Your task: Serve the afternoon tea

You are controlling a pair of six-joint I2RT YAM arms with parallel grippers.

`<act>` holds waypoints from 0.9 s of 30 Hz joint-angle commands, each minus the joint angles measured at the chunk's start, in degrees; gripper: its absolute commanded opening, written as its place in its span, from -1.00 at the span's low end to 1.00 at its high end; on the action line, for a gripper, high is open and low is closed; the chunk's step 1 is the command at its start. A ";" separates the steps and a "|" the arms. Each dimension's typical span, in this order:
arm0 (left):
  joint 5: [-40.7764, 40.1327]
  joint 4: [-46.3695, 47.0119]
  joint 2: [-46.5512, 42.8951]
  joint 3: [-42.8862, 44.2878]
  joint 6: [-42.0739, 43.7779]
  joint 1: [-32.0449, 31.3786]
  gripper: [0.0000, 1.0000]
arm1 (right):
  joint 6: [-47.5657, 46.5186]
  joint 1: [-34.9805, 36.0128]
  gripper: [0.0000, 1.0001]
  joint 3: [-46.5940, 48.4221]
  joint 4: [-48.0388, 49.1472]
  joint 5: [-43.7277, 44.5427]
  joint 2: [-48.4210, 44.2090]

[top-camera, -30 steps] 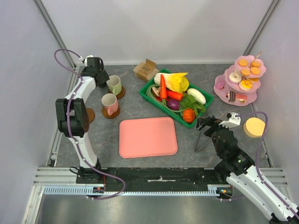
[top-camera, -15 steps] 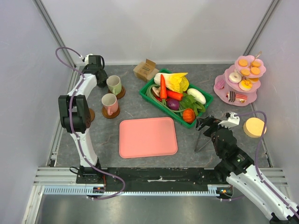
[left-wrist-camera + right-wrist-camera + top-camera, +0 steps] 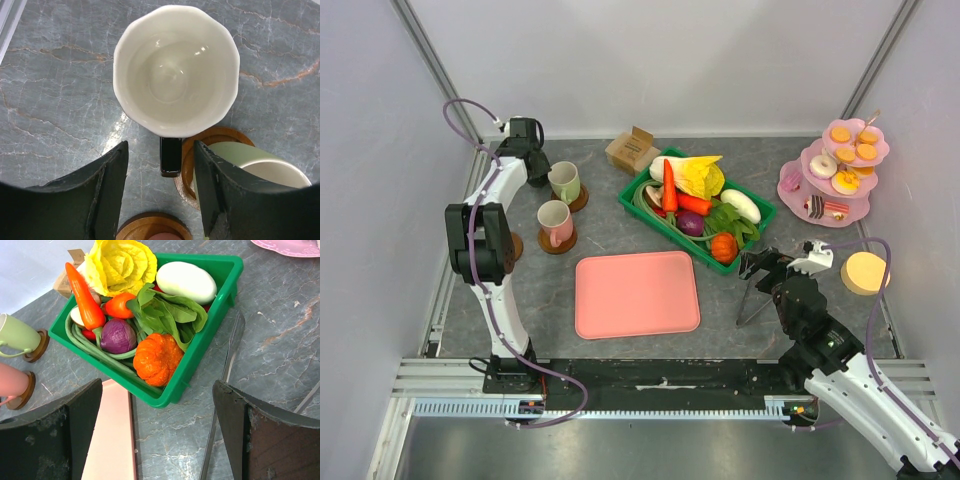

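Note:
The left wrist view looks straight down into the black mug (image 3: 176,70), which is white inside. Its black handle (image 3: 170,157) points toward my left gripper (image 3: 161,192). The jaws stand apart on either side of the handle, with a gap on both sides. The pale-green mug (image 3: 252,167) sits on a brown coaster (image 3: 197,150) just right of it. From above, the left gripper (image 3: 533,160) hides the black mug, beside the pale-green mug (image 3: 564,182) and the pink mug (image 3: 555,222). Sweets fill the pink tiered stand (image 3: 850,220). My right gripper (image 3: 782,265) is open and holds nothing.
A pink tray (image 3: 636,293) lies at the centre front. A green basket (image 3: 767,212) of toy vegetables stands behind it, with a small cardboard box (image 3: 631,150) further back. Metal tongs (image 3: 752,300) lie by the right gripper. A yellow disc (image 3: 865,272) sits at the right.
The left gripper's jaws have narrowed around the black mug's handle and the left arm has shifted slightly. The right arm has not moved.

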 commanded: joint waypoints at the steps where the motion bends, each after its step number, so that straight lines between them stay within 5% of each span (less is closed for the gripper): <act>1: 4.01 -1.68 0.56 2.63 6.54 0.25 0.20 | -0.32 -0.24 0.96 -0.09 1.10 1.28 -0.52; 27: 6.14 -17.85 8.64 18.53 8.75 0.25 -0.02 | -1.03 -0.15 0.96 0.88 -0.04 4.80 -0.79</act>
